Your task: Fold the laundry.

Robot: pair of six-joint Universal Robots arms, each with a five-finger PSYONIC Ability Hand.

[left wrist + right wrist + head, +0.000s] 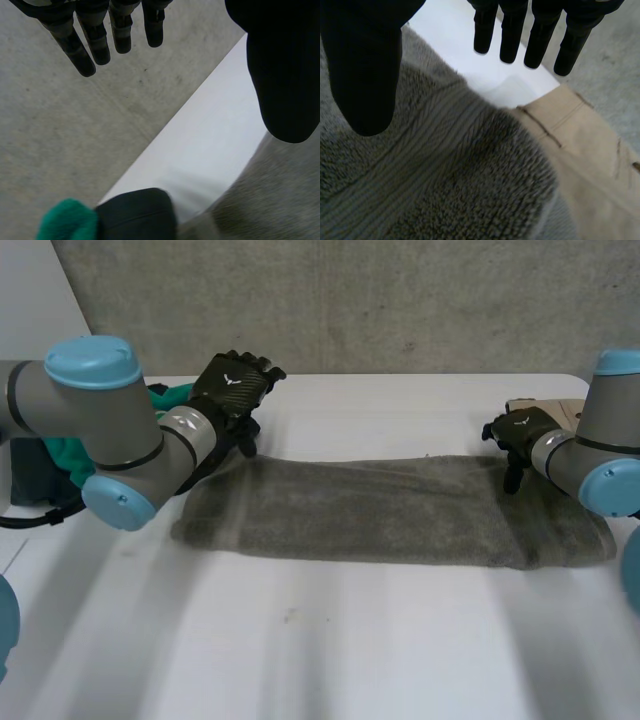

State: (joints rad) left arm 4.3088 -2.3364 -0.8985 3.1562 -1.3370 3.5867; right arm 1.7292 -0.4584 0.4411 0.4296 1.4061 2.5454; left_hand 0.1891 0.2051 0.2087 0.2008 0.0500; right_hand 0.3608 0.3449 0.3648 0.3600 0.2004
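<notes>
Grey terry towel (390,510) lies as a long strip across the white surface (300,640), between the two hands. It looks soft, thick and limp, rather light, so it will probably sag if lifted at one point. The two far corners seem the best places to take hold. The left hand (232,385) is at the far left corner, fingers straight and apart from the thumb, holding nothing. Perhaps it touches the cloth, I cannot be sure. The right hand (518,432) hovers over the far right corner, fingers straight, thumb apart, pinching nothing. A beige garment (590,165) lies just beside that corner.
</notes>
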